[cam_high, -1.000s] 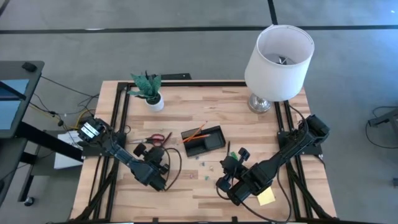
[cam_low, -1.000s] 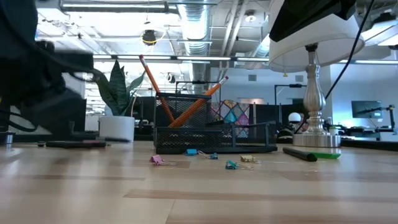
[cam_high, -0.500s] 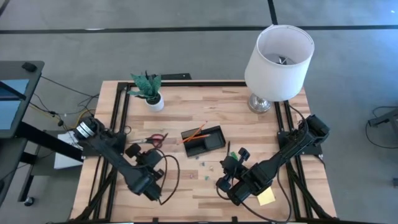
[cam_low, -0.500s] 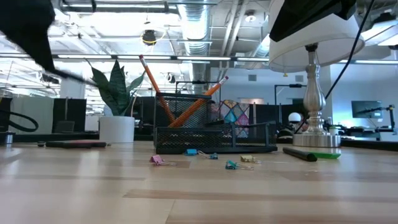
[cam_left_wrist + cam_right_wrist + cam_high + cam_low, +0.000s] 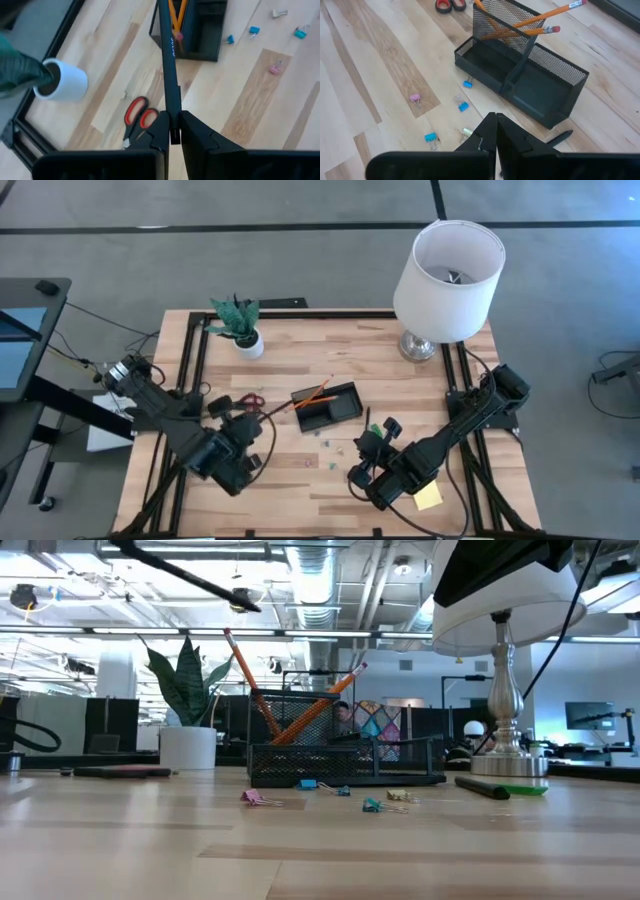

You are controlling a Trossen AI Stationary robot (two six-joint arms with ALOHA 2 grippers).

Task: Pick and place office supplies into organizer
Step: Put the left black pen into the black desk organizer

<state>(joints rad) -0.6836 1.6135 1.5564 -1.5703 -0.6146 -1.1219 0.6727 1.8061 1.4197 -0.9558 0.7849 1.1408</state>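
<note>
My left gripper [image 5: 250, 425] is shut on a black pen [image 5: 168, 60] above the table's left half, its fingers aimed at the black mesh organizer [image 5: 327, 406]. The pen also shows high in the low view [image 5: 190, 575]. Two orange pencils [image 5: 535, 22] lean in the organizer's cup. Red-handled scissors [image 5: 137, 117] lie flat below the held pen. Several small clips [image 5: 462, 105] lie in front of the organizer. My right gripper [image 5: 495, 125] is shut and empty near the table's front right, beside a green block [image 5: 390, 426] and a second black pen [image 5: 482, 787]. My left gripper pinches the pen's rear end [image 5: 173, 131] between its two fingers [image 5: 197, 132]. The pen runs along the fingers and sticks out far past their tips. It is lifted clear of the table, its free end [image 5: 255, 608] slanting down toward the organizer.
A potted plant [image 5: 240, 325] stands at the far left and a white-shaded lamp [image 5: 447, 275] at the far right. A yellow sticky-note pad [image 5: 428, 496] lies at the front right, by the right arm. Bare wood shows at the front middle.
My left gripper has risen with the black pen, leaving the low view's left side, where only the pen still shows near the top. Its arm has swung toward the table's left edge. The right arm has kept still.
</note>
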